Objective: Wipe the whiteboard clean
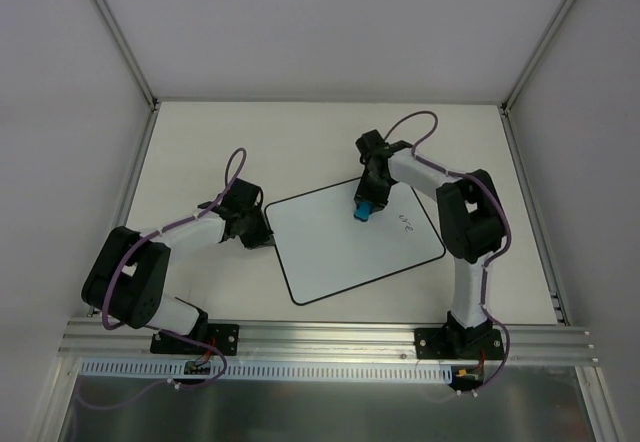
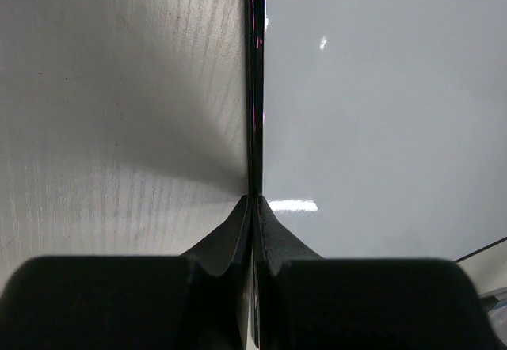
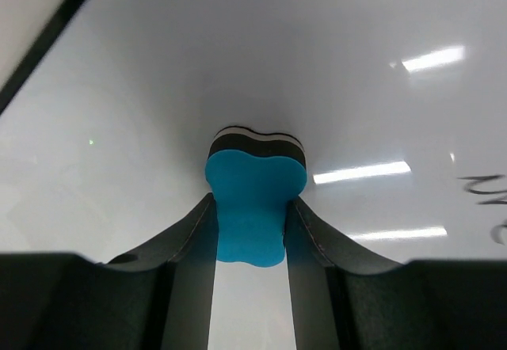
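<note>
The board (image 1: 355,252) lies flat on the table (image 1: 200,142), in the middle, between the two arms. The left gripper (image 2: 253,201) is pinched tight on the thin black rim at the board's left side. The right gripper (image 3: 252,203) squeezes a blue eraser (image 3: 255,177). The eraser's dark pad looks pressed down on the board, near the top edge. Some dark marks (image 1: 405,224) sit to the right of the eraser, near the board's right side. They are not wiped yet.

A few things could go wrong from here. The eraser is fat and soft, and the fingers hold only its thin middle. If the arm pushes down too hard or drags too fast, the eraser could tip or pop out. The board is smooth and light. If the left pinch is weak, a hard rub could make the board slide or turn on the table. The marks are close to the right rim. A long wipe could run off the board, and the eraser could catch on the rim on the way back. If the pad lifts a little, it would pass over the marks and leave them there. I think a slow, flat wipe to the right is the safe way.

There is no box, bowl or cup in view, so nothing is inside anything.
</note>
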Motion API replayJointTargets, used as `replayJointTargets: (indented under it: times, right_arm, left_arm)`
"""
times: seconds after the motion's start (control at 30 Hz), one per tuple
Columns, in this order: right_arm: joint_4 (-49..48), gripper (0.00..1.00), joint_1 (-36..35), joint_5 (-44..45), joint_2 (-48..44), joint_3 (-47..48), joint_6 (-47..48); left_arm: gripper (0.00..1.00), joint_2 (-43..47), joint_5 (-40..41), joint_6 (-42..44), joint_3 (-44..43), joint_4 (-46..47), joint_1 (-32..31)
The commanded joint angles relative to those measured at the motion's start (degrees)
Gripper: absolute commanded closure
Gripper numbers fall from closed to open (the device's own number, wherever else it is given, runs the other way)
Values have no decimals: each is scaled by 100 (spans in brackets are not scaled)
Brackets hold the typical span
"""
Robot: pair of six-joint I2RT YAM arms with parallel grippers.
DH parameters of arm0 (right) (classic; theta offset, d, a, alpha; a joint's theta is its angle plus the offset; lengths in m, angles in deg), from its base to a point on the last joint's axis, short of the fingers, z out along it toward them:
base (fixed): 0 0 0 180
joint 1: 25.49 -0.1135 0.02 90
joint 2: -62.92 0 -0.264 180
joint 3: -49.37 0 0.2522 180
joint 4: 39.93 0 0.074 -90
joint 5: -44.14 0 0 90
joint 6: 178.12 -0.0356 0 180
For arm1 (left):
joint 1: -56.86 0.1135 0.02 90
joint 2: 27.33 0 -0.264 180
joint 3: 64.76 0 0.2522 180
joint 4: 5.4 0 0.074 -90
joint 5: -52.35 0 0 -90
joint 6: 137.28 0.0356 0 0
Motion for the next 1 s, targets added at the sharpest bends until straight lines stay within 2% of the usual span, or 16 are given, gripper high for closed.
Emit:
replayJointTargets:
  times: [0.0,0.2,0.4,0.5,0.77,0.87,0.97]
  right_arm:
    - [209,100,667,369,-489,-605,-212]
    - [209,100,1336,729,-1552,-1739,-537]
    - [-116,100,1381,511,-1722,-2328,-669]
    - [-362,100,1100,221,-1476,-2294,-643]
    - [-512,100,-226,-246,-448,-1064,-546]
    - [-504,100,-325,-465,-306,-1010,-608]
    - [-512,100,-115,-98,-630,-1308,-669]
  left_arm:
    - [100,96,242,-3,161,-528,-71]
    - [100,157,259,-30,161,-528,-62]
    - [100,175,216,-30,134,-528,-71]
    - [100,166,198,-30,134,-528,-62]
    - [100,184,154,-74,134,-520,-71]
    - [100,192,171,-91,134,-528,-62]
    - [100,245,207,-135,161,-528,-71]
